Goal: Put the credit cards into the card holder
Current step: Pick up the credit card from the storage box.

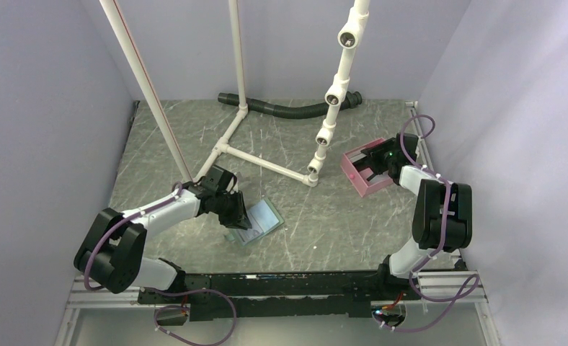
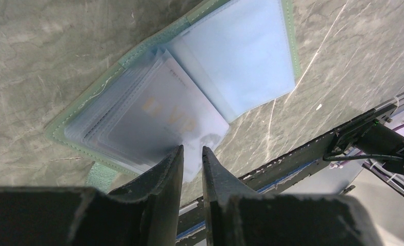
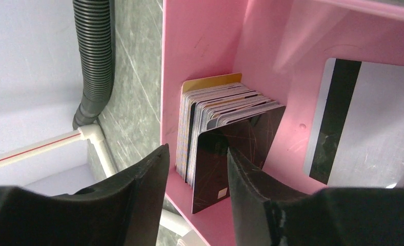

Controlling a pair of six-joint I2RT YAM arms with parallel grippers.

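The card holder (image 1: 264, 218) lies open on the table, sage-green edged with pale blue sleeves (image 2: 241, 56). A pale card with gold lettering (image 2: 164, 115) sits partly in a sleeve, its corner sticking out toward my left gripper (image 2: 192, 154). That gripper hovers at the corner with a narrow gap and nothing between its fingers. The credit cards (image 3: 215, 105) stand as a stack in the pink tray (image 3: 205, 36), with a tan one (image 3: 210, 81) at the back and a black one (image 3: 213, 169) in front. My right gripper (image 3: 196, 164) is open, straddling the black card's near edge.
A grey card with a black stripe (image 3: 369, 123) lies flat in the tray beside the stack. A white pipe frame (image 1: 263, 162) and a black corrugated hose (image 1: 288, 109) stand behind. The pink tray (image 1: 353, 176) sits at the right, and the black rail (image 2: 302, 159) runs along the table's near edge.
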